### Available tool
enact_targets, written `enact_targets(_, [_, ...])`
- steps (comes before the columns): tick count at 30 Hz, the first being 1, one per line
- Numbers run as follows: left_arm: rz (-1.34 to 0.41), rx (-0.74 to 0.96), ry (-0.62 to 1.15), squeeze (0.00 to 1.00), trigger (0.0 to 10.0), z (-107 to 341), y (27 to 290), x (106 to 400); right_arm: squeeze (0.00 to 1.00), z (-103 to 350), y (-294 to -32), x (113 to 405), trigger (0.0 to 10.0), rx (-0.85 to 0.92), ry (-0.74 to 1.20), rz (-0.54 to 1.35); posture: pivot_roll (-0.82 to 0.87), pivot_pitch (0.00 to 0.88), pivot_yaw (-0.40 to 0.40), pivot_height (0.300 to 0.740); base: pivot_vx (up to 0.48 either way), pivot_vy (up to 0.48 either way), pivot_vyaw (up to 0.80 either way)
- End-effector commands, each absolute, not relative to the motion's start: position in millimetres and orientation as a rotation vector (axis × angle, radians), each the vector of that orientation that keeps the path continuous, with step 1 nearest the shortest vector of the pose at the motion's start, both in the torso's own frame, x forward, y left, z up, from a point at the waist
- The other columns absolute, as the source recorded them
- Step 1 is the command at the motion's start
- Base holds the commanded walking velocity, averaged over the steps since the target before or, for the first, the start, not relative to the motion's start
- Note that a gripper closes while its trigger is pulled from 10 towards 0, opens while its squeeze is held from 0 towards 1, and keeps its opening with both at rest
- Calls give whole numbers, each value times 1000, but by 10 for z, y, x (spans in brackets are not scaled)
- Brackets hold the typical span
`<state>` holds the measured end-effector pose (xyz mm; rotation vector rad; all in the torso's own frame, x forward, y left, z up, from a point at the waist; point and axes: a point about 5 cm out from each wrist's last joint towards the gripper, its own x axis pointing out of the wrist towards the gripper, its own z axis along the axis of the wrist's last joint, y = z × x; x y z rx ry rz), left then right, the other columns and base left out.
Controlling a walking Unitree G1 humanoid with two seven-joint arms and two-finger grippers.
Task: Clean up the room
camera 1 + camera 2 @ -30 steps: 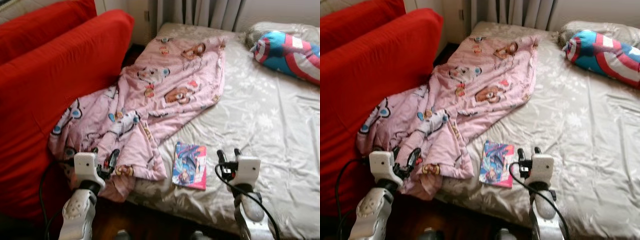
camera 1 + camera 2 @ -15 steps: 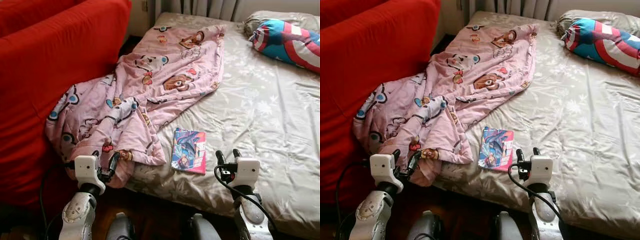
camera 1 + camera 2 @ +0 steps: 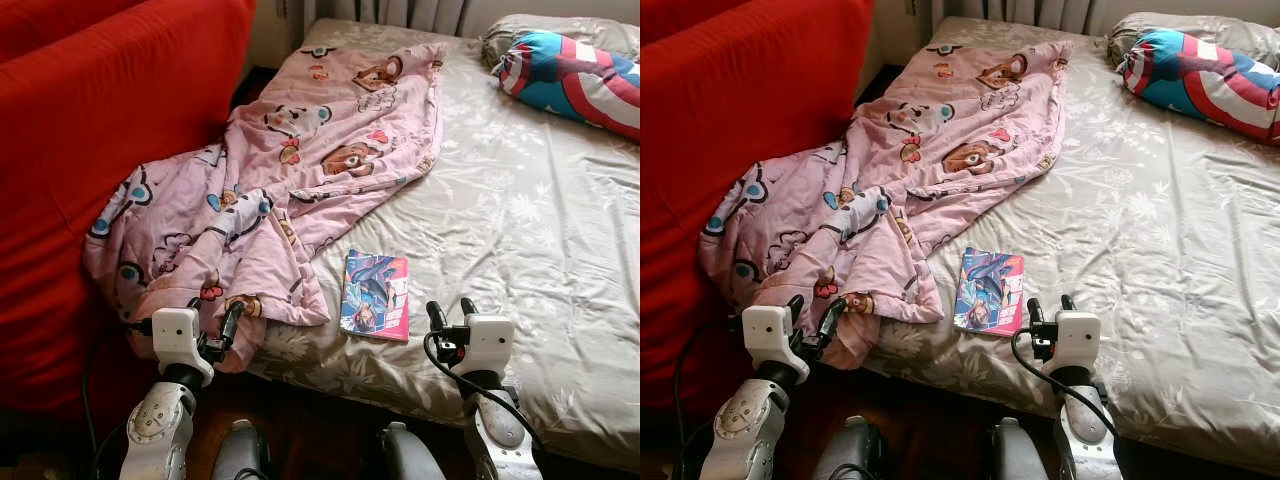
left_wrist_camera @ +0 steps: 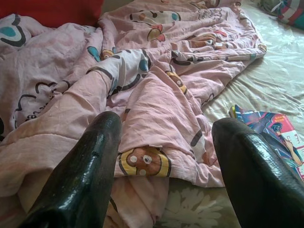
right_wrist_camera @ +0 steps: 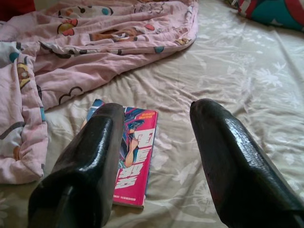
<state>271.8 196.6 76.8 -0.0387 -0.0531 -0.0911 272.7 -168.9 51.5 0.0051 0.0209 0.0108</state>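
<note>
Both hands hang low at the near edge of the bed, each released and grasping nothing. Left hand (image 3: 212, 322), at about 7 o'clock in the head view, has its two black fingers (image 4: 80, 175) spread apart just before the drooping corner of the pink cartoon-print blanket (image 3: 290, 170), apart from the cloth. Right hand (image 3: 452, 318), at about 5 o'clock, holds its fingers (image 5: 88, 156) equally parted over the pale floral bedsheet (image 3: 520, 230), aimed toward the thin colourful comic book with a pink cover (image 3: 376, 295).

That comic book lies flat on the sheet near the bed's front edge, at about 6 o'clock, between the two hands and nearer the right one. Its left side sits just beside the blanket's lower fold; whether the two touch cannot be told.

The blanket runs in a crumpled diagonal from 12 o'clock down to 8 o'clock, its lower part bunched against the red fabric sofa (image 3: 100, 120) and spilling over the mattress edge toward the dark wooden floor (image 3: 310, 440).

At 2 o'clock, well apart from everything else, a blue cushion with red and white stripes and a star shield print (image 3: 570, 80) rests near the head of the bed against a beige pillow (image 3: 520, 30). Grey curtains (image 3: 400, 12) hang behind at 12 o'clock.
</note>
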Motion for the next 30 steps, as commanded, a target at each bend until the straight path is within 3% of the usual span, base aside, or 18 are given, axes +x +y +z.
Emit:
enact_targets(1, [-98, -41, -33, 0, 10000, 743, 1974, 2686, 0, 500, -1671, 2711, 10000, 13, 31, 11, -1, 235, 11, 630, 0, 0, 0])
enact_targets(30, [-123, -38, -23, 0, 10000, 769, 1956, 2707, 0, 486, -1616, 2694, 10000, 21, 26, 41, 10, 248, 19, 630, 0, 0, 0])
